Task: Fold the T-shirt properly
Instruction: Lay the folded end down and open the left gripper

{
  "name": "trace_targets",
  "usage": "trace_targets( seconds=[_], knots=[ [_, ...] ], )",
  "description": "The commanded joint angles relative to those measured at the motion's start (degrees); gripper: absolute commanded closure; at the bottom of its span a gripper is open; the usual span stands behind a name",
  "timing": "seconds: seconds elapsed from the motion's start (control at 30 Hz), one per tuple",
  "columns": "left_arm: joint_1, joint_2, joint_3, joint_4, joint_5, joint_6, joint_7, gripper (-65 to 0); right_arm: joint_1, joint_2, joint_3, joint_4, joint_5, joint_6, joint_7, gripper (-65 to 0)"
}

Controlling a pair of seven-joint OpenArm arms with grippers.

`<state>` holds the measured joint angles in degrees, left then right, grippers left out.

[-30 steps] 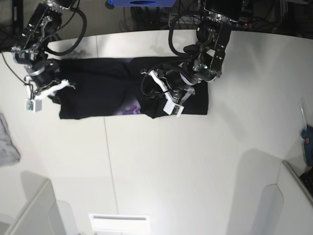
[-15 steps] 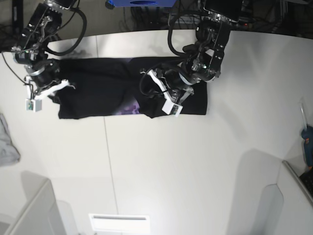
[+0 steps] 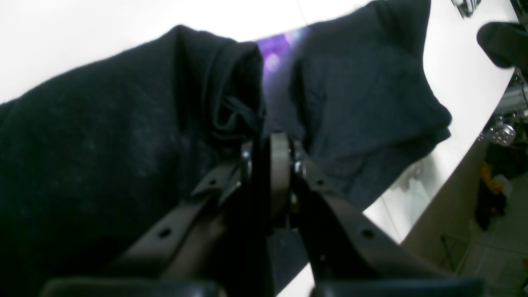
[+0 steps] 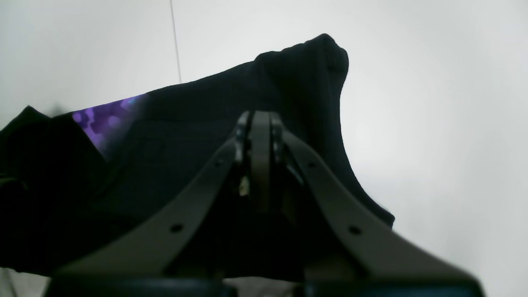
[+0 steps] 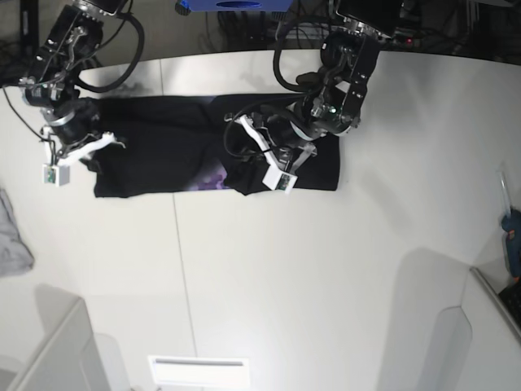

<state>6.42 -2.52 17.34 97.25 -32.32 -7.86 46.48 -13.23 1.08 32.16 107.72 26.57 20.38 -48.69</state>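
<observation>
Overhead view: I am looking down on the white table, where the T-shirt is lying as a long dark band across the far half, running from my right arm on the picture's left to my left arm near the centre. A purple patch of its print is showing along the near edge, at about the middle of the band. A small grey cloth is resting at the table's left edge, well apart from the shirt.

Left wrist view: I am seeing the left gripper with its two fingers pressed together over a dark ridge of the shirt. A thin layer of black cloth appears to be pinched between them, so I am reading this claw as clamped on the garment. Beyond the fingertips the fabric is bunching into a rolled fold, with the purple print peeking out behind it.

Right wrist view: I am seeing the right gripper with its fingers fully together and no gap between them. Black cloth is lying under and around the fingers, but I cannot tell whether any of it is caught in the claw. The shirt's corner is rising beyond the tips, and the print is showing at the left.
</observation>
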Motion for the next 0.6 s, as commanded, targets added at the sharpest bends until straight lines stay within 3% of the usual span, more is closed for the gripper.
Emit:
trace_targets(
  seconds=[0.0, 0.1, 0.57],
  knots=[
    [-0.74, 0.19, -0.16, 1.96, -2.89, -0.45, 0.51, 0.0, 0.36, 0.72, 0.23, 0.89, 0.64, -0.12, 1.35, 0.0],
    [-1.45, -0.51, -0.68, 3.10, -7.64, -0.19, 3.76, 0.0, 0.36, 0.72, 0.23, 0.89, 0.64, -0.12, 1.35, 0.0],
    [-1.54, -1.04, -0.60, 3.36, -7.73, 0.43, 4.03, 0.0, 0.27, 0.54, 0.23, 0.89, 0.73, -0.12, 1.35, 0.0]
  ],
)
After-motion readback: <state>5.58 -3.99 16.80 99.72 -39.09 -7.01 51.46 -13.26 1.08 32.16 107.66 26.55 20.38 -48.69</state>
